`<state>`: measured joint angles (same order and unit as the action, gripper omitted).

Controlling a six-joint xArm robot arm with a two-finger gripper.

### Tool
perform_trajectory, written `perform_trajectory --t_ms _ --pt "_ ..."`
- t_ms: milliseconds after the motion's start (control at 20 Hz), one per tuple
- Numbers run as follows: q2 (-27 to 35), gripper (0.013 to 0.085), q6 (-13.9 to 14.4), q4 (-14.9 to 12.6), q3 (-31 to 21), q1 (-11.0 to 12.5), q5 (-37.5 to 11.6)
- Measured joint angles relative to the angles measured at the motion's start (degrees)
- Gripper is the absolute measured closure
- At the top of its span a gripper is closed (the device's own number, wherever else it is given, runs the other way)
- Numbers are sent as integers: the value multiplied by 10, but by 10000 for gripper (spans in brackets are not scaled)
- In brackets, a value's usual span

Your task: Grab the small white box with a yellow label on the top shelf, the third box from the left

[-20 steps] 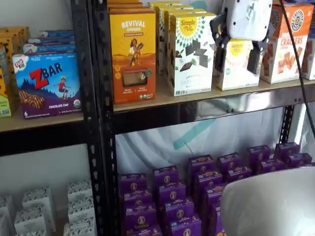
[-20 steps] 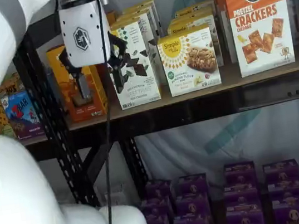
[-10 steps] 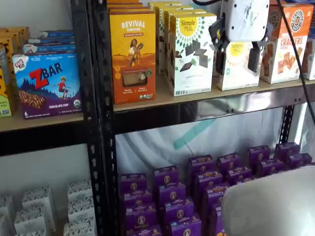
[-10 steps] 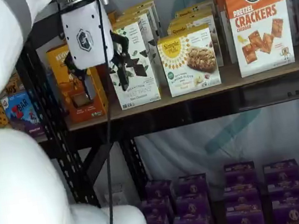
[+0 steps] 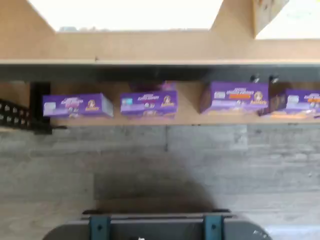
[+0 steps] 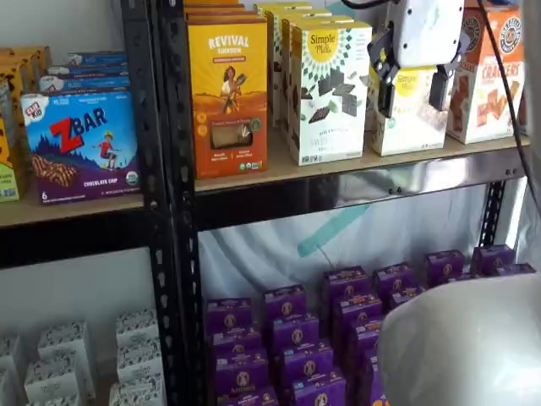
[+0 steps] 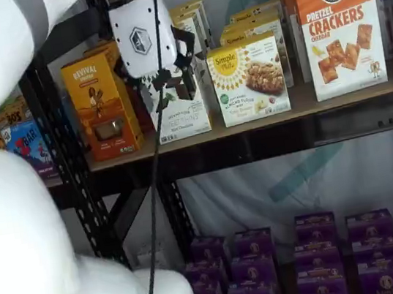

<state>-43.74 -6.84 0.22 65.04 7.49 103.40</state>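
The small white box [image 6: 412,120] with a round yellow label stands on the top shelf [image 6: 338,167], shorter than the cartons on either side. In a shelf view my gripper [image 6: 412,89] hangs in front of it, with the box showing in the gap between the two black fingers [image 6: 386,91]. It is open and holds nothing. In a shelf view the gripper [image 7: 167,86] appears left of the box [image 7: 249,80], in front of the taller chocolate carton [image 7: 185,113], above the shelf board [image 7: 287,109]. The wrist view shows the fingers at its bottom edge.
An orange Revival carton [image 6: 228,93] and a crackers carton [image 6: 489,85] flank the row. A ZBar box [image 6: 80,144] sits on the left rack. Purple boxes [image 6: 338,334] fill the lower level and show in the wrist view [image 5: 150,104]. My white arm [image 7: 24,232] fills the foreground.
The gripper has moved toward the shelf. In one shelf view it has shifted right, from the orange carton to the chocolate carton. Its fingers stay apart.
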Motion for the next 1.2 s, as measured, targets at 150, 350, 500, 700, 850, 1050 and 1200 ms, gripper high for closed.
perform_trajectory --t_ms 150,350,500,700,850,1050,1200 --pt "13 130 -22 0 5 22 -24" --pt "33 130 -44 2 12 44 -39" --pt "43 130 -56 1 10 56 -46" --pt "52 130 -74 3 0 75 -80" --pt "64 130 -88 10 3 90 -104" --pt "88 130 -100 15 22 104 -119" --pt "105 130 -107 17 40 110 -119"
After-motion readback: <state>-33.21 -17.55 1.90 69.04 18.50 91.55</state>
